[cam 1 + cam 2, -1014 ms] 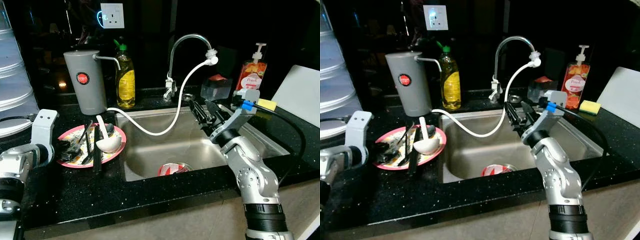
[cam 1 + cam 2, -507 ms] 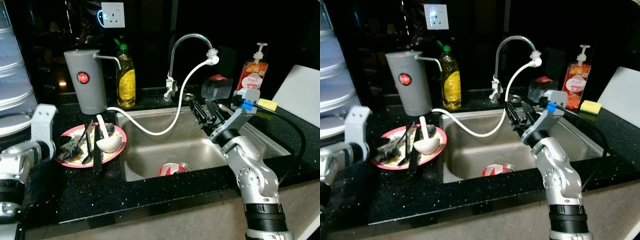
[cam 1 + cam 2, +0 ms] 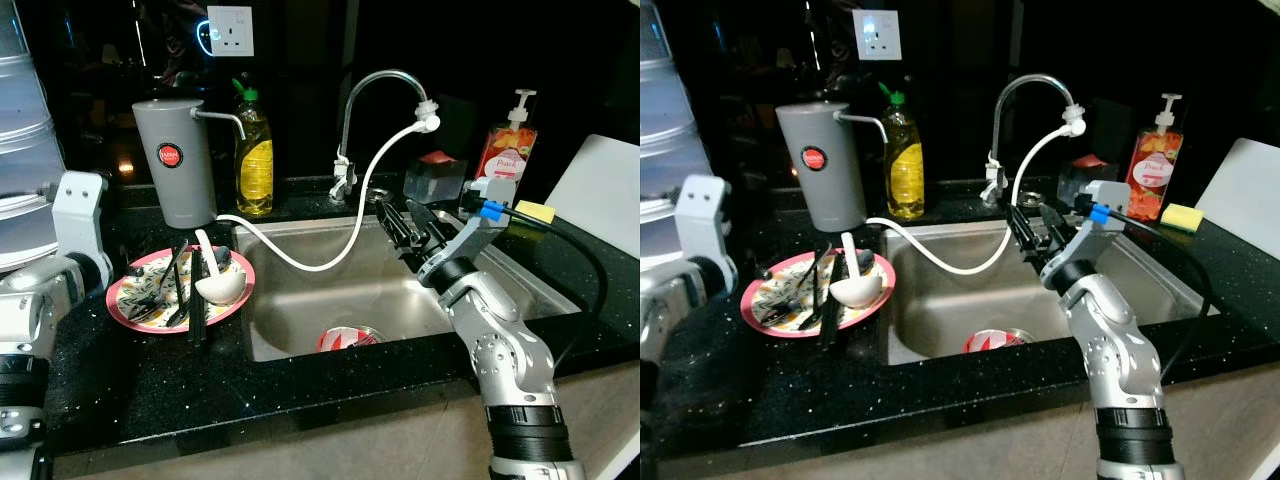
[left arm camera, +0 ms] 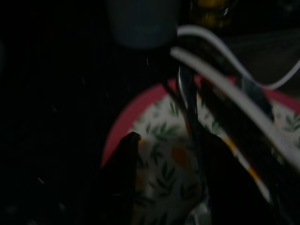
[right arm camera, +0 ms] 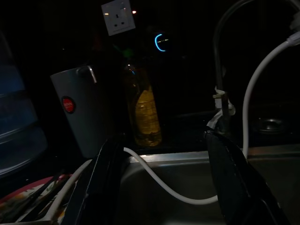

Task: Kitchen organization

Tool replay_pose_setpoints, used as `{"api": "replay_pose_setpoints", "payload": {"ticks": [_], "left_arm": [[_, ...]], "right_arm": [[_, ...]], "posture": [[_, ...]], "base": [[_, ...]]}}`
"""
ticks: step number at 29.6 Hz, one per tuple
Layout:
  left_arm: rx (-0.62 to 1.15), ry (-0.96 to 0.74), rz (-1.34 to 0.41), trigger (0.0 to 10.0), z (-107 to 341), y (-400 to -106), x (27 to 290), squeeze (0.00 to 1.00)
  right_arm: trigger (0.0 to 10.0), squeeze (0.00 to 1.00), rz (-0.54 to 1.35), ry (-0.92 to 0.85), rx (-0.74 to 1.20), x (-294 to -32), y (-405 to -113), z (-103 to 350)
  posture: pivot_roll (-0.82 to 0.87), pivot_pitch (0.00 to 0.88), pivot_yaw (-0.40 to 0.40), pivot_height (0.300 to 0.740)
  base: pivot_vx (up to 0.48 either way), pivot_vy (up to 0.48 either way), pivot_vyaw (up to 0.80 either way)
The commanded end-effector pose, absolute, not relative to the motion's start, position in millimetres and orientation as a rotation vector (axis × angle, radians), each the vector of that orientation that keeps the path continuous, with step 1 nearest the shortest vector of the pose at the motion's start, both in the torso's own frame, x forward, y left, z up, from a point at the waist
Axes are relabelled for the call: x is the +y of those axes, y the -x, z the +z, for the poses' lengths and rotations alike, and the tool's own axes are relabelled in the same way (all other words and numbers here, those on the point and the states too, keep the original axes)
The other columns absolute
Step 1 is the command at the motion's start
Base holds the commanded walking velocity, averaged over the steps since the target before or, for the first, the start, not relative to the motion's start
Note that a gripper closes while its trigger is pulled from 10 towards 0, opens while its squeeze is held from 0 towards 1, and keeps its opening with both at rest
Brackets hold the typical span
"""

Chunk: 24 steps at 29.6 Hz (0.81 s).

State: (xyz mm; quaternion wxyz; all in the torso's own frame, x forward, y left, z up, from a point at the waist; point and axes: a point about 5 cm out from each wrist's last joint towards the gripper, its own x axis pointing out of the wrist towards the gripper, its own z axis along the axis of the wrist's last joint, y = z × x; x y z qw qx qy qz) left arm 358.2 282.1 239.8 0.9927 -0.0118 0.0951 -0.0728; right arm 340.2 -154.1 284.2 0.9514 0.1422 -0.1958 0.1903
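A black speckled table point(image 3: 150, 385) is seen nearest, with a steel sink point(image 3: 300, 320) set into it; a red-and-white item point(image 3: 345, 338) lies at the sink bottom. Left of the sink, a pink-rimmed patterned plate point(image 3: 128, 305) rests on the table, carrying dark utensils point(image 3: 178, 290) and a white ladle point(image 3: 218, 283). The left end effector point(image 4: 164, 187) is held over the plate's left edge, fingers apart with nothing between them. The right end effector point(image 3: 412, 228) is held above the sink's right side, fingers spread and empty. Farther back, a grey dispenser point(image 3: 176, 163), a yellow soap bottle point(image 3: 253, 155), a faucet point(image 3: 375, 110) with white hose point(image 3: 330, 250), and an orange pump bottle point(image 3: 502, 145) are noted. A wall socket point(image 3: 230, 30) is farthest.
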Motion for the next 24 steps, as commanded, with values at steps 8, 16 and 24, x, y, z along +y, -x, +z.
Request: {"api": "replay_pose_setpoints", "payload": {"ticks": [8, 16, 24], "left_arm": [[0.313, 0.030, -0.152, 10.0, 211.9, -372.6, 267.3, 0.00], [0.344, 0.000, -0.137, 0.0, 205.5, -385.6, 259.6, 0.00], [0.376, -0.064, -0.131, 0.0, 199.4, -384.9, 260.3, 0.00]], "right_arm": [[10.0, 0.00, 0.375, -0.285, -0.412, -157.0, -342.0, 287.9], [10.0, 0.00, 0.381, -0.282, -0.417, -155.3, -342.3, 289.3], [10.0, 0.00, 0.367, -0.280, -0.421, -158.4, -340.0, 288.9]], "posture": [[-0.05, 0.000, -0.055, 0.740], [-0.05, 0.000, -0.044, 0.740], [-0.06, 0.001, -0.028, 0.740]], "base": [[0.000, 0.000, 0.00], [0.000, 0.000, 0.00], [0.000, 0.000, 0.00]]}}
